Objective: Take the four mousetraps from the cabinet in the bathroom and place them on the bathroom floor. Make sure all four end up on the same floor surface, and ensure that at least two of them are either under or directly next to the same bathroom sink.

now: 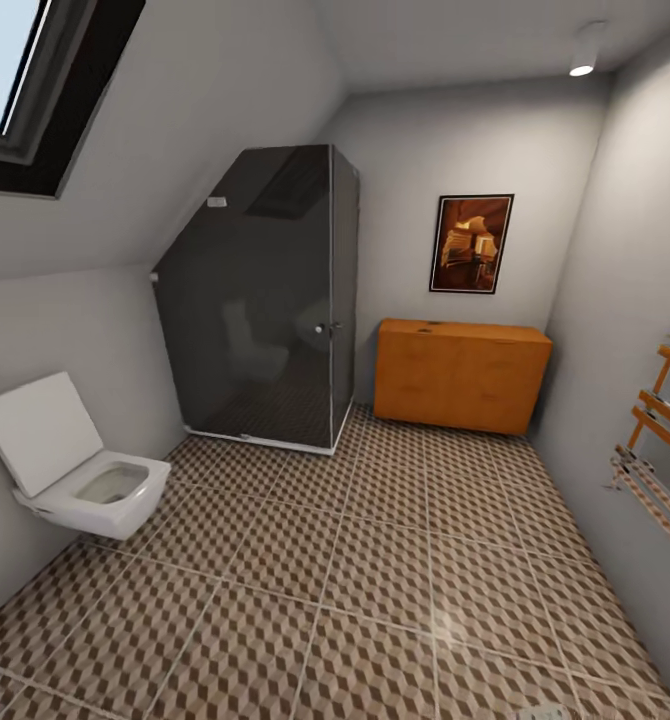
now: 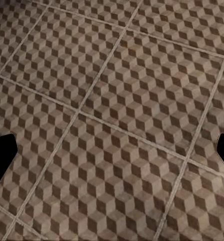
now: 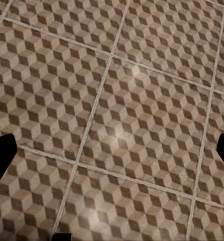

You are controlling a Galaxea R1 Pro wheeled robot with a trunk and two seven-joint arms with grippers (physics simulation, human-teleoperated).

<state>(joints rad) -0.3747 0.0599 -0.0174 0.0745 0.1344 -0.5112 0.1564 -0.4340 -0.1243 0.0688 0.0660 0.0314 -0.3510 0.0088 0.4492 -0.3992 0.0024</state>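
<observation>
The orange-brown wooden cabinet (image 1: 462, 375) stands against the far wall, to the right of the shower, with its drawers shut. The mousetraps are out of view and so is the sink. The cube-patterned bathroom floor (image 1: 375, 560) stretches from me to the cabinet. In the left wrist view, my left gripper (image 2: 112, 155) hangs open over the floor tiles (image 2: 117, 100), with dark fingertips (image 2: 2, 155) at the picture's edges and nothing between them. My right gripper (image 3: 112, 155) is likewise open and empty above the tiles (image 3: 122, 90).
A dark glass shower cubicle (image 1: 265, 300) fills the far left corner. A white wall-hung toilet (image 1: 85, 470) with its lid up juts from the left wall. A chrome towel rail (image 1: 660, 440) sticks out from the right wall. A framed picture (image 1: 471, 243) hangs above the cabinet.
</observation>
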